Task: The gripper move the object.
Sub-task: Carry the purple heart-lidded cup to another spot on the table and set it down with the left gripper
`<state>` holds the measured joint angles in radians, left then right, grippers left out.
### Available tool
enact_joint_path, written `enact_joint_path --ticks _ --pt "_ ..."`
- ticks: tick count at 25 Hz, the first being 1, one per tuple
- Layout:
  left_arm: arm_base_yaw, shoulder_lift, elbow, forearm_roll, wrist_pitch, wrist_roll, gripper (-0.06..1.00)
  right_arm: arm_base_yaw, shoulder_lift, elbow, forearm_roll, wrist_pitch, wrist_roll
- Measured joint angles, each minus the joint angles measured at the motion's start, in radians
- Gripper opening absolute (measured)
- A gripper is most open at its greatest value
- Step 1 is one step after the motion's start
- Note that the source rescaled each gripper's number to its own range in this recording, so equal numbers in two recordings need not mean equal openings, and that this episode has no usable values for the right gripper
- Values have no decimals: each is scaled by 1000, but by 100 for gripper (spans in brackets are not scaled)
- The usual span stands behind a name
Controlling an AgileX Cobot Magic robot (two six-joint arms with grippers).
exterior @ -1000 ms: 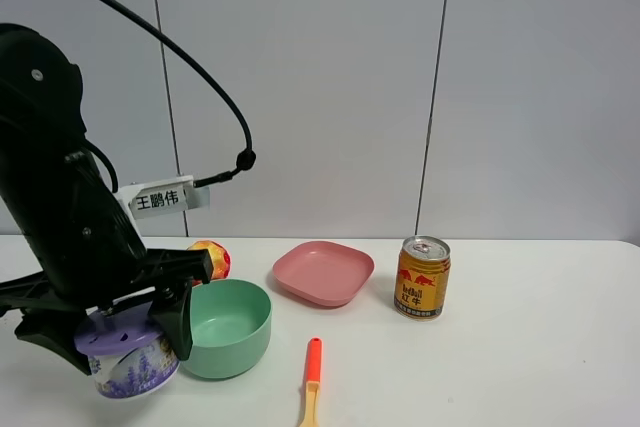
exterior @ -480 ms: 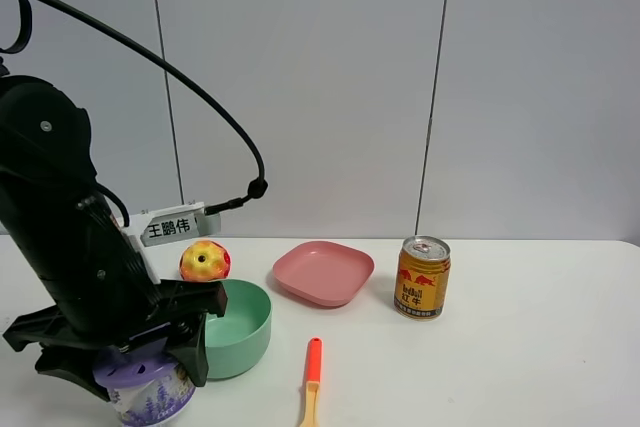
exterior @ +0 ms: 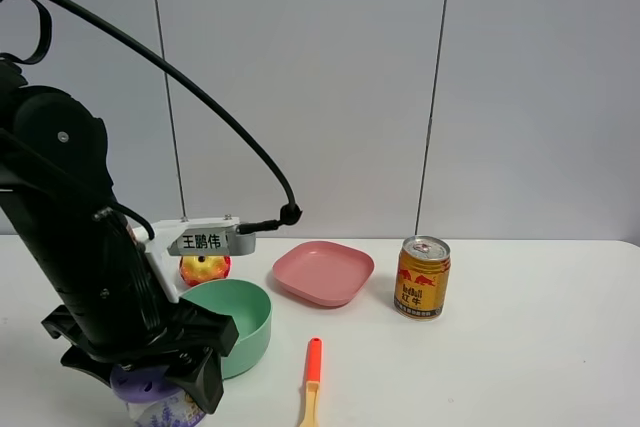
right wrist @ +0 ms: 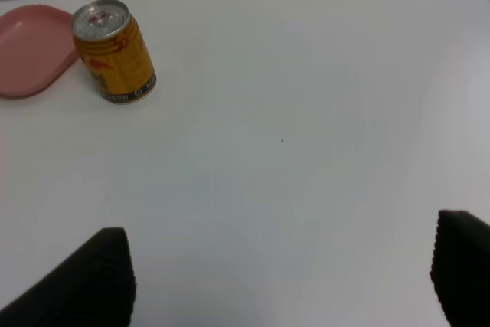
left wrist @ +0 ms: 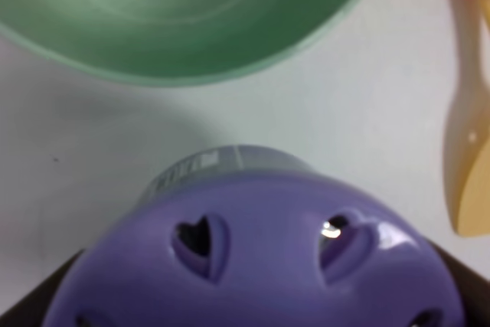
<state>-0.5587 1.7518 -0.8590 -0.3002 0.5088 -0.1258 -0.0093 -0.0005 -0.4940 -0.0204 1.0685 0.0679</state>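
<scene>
The object, a squat container with a lavender lid (left wrist: pixel 260 258) cut with heart-shaped slots, sits between the fingers of my left gripper (exterior: pixel 150 384). In the exterior high view its floral body (exterior: pixel 167 411) shows at the table's front left, just in front of the green bowl (exterior: pixel 238 319). The black left gripper (left wrist: pixel 253 300) is shut on the container; dark fingers (left wrist: pixel 31 313) flank the lid. A white tag (exterior: pixel 197 242) with Chinese characters hangs on the arm. My right gripper (right wrist: pixel 283 269) is open and empty over bare table, out of the exterior view.
A red-yellow apple (exterior: pixel 205 269) lies behind the bowl. A pink plate (exterior: pixel 323 272) and a gold drink can (exterior: pixel 422 277) stand further right. An orange-handled spatula (exterior: pixel 313 377) lies right of the bowl, close to the container (left wrist: pixel 467 151).
My left arm has moved right and toward the table's front edge, carrying the container with it. The apple behind the bowl is now partly hidden by the arm. Nothing else has moved.
</scene>
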Motion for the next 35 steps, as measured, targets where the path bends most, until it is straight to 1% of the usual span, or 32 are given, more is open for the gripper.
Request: enact_joint_path --ticks 7,14,21,27,35 --pt "0 51 0 -3 -4 2 0 0 0 0 0 0 0" --pt "0 52 0 -4 -36 3 0 0 0 0 0 0 0" --pt "0 77 0 -6 -44 3 0 0 0 0 0 0 0" --pt "0 86 0 -6 -46 55 0 0 0 0 0 0 0" --pt "0 88 0 -6 -85 72 0 0 0 0 0 0 0"
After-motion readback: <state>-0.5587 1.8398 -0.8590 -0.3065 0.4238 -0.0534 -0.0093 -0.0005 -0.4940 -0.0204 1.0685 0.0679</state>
